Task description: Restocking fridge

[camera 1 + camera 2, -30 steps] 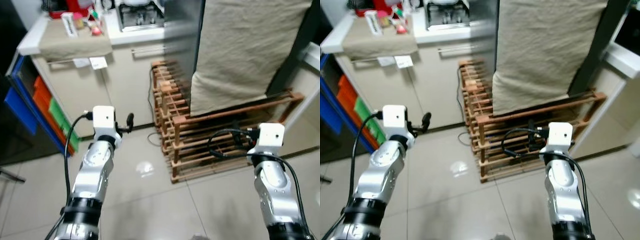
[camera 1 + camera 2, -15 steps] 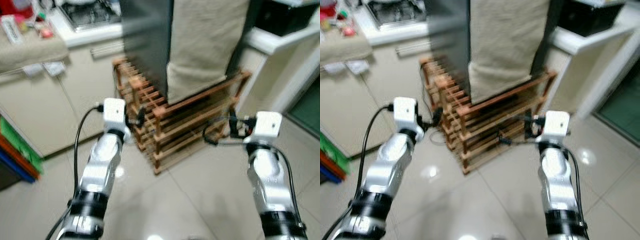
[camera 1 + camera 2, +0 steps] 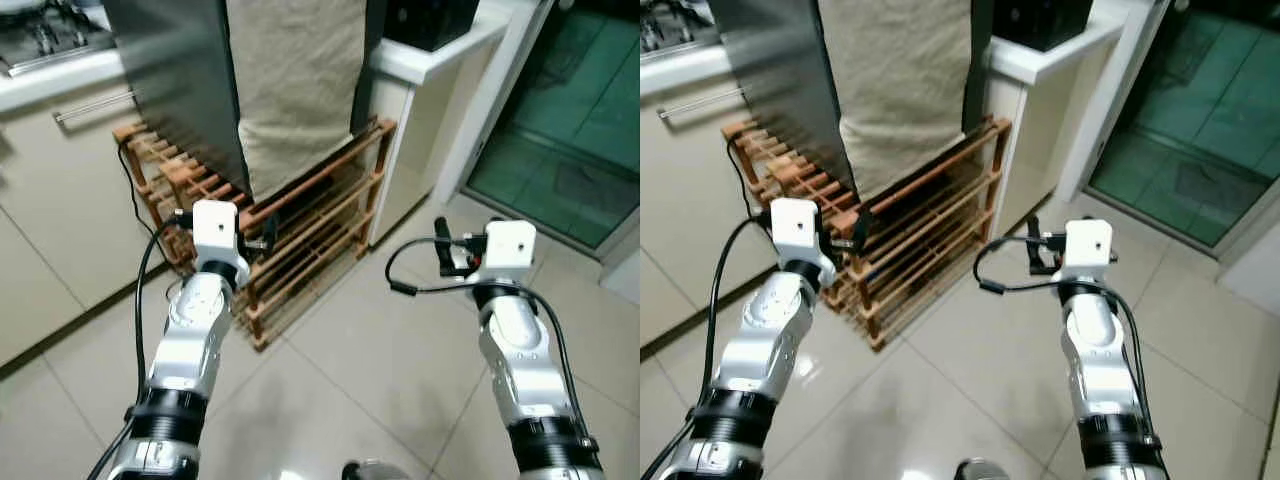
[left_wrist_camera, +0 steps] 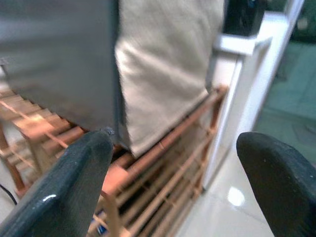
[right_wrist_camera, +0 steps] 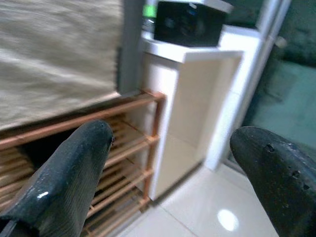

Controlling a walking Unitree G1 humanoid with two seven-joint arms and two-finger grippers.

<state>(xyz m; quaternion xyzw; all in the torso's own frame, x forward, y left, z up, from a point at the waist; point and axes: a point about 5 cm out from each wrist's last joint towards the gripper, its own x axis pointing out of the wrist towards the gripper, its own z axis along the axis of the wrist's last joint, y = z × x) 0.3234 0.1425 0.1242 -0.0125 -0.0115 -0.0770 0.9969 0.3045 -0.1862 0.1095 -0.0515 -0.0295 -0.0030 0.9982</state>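
Tile floor (image 3: 340, 370), pale and glossy, runs from the wooden rack (image 3: 300, 235) to a green-tinted glass door (image 3: 570, 130) on the right. A grey fridge (image 3: 170, 80) stands on the rack — a beige cloth (image 3: 295, 80) hangs down its front. Just right of it, a white counter (image 3: 430, 60) carries a black appliance (image 3: 430, 20). The left gripper (image 4: 173, 168) hovers before the rack's left corner, fingers spread wide, nothing between them; the right gripper (image 5: 173, 168) — also spread and empty — hangs over the floor near the counter.
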